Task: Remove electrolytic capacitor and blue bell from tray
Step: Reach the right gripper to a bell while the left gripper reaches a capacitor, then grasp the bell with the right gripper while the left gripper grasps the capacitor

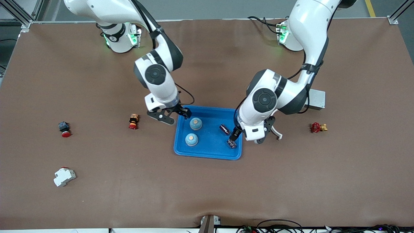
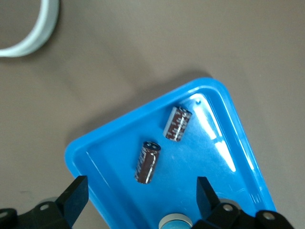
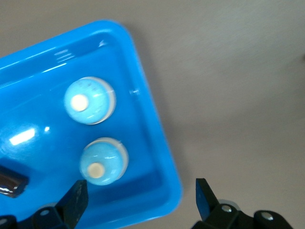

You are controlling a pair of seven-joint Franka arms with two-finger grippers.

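Observation:
A blue tray (image 1: pixel 207 156) lies mid-table. In it are two light blue bells (image 1: pixel 195 123) (image 1: pixel 191 139) toward the right arm's end and two dark capacitors (image 1: pixel 224 129) (image 1: pixel 232 143) toward the left arm's end. My right gripper (image 1: pixel 178 118) (image 3: pixel 140 198) hangs open and empty over the tray's corner, beside the bell (image 3: pixel 103 161) that is farther from the front camera. My left gripper (image 1: pixel 250 137) (image 2: pixel 140 193) hangs open and empty over the tray's other end. Both capacitors (image 2: pixel 147 162) (image 2: pixel 178 123) lie on the tray floor (image 2: pixel 209 157) ahead of it.
Toward the right arm's end lie a red push button (image 1: pixel 64 129), an orange-red button (image 1: pixel 133 121) and a white breaker (image 1: pixel 64 177). Toward the left arm's end are a red valve (image 1: pixel 318 127), a grey metal box (image 1: pixel 315 99) and a white curved piece (image 1: pixel 278 133).

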